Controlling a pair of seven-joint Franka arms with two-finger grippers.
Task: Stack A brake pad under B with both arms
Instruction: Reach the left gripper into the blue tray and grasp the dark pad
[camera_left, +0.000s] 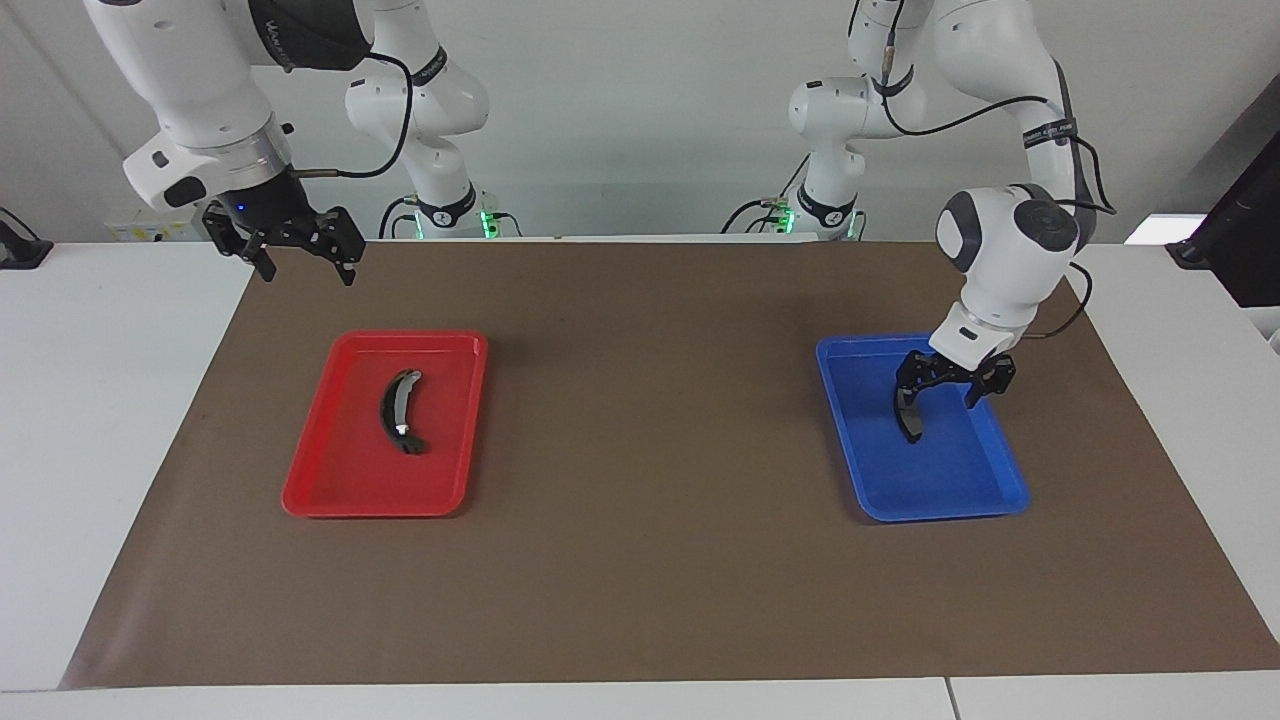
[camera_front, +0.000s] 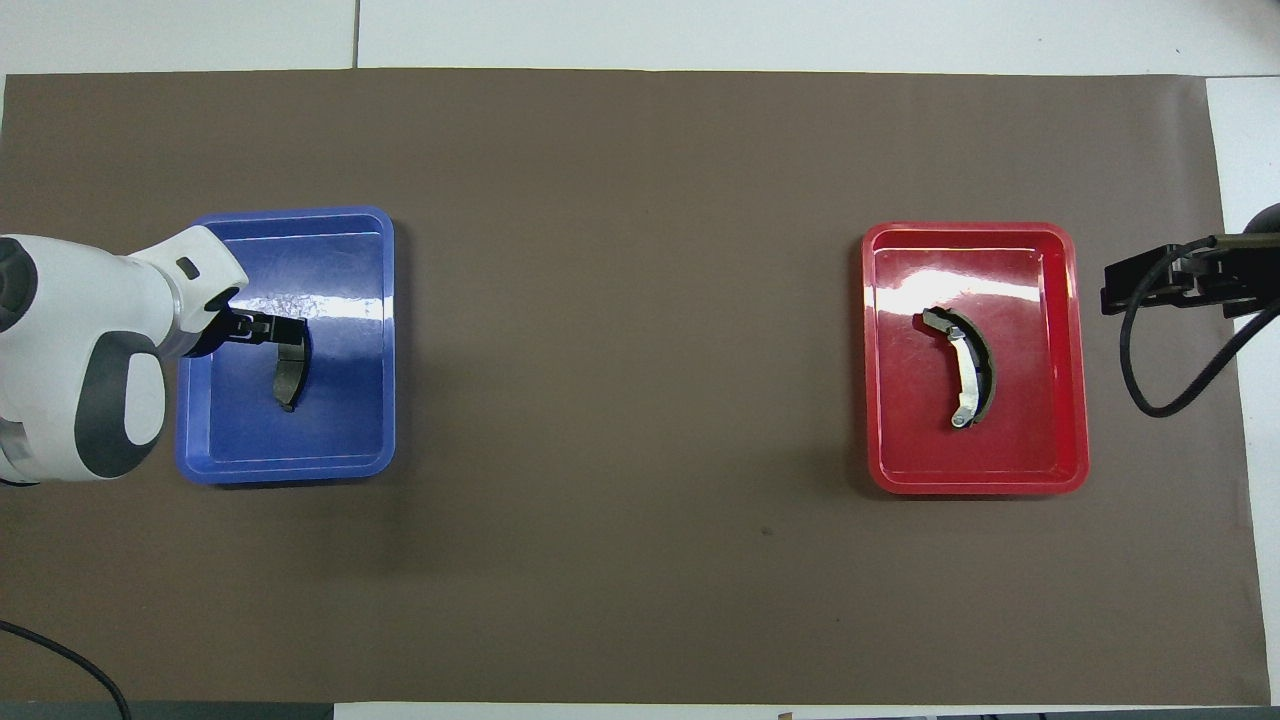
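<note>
The A brake pad, short and plain dark grey, lies in the blue tray; it also shows in the overhead view. My left gripper is above this tray, open, with one finger over the pad; I cannot tell if it touches. In the overhead view the left gripper covers the pad's end farther from the robots. B, the longer black crescent with a light grey strip, lies alone in the red tray, also in the overhead view. My right gripper is open and empty, raised over the mat's edge beside the red tray.
A brown mat covers the table between the two trays, which stand apart at either end. The blue tray is at the left arm's end. The right gripper and its black cable hang at the right arm's end.
</note>
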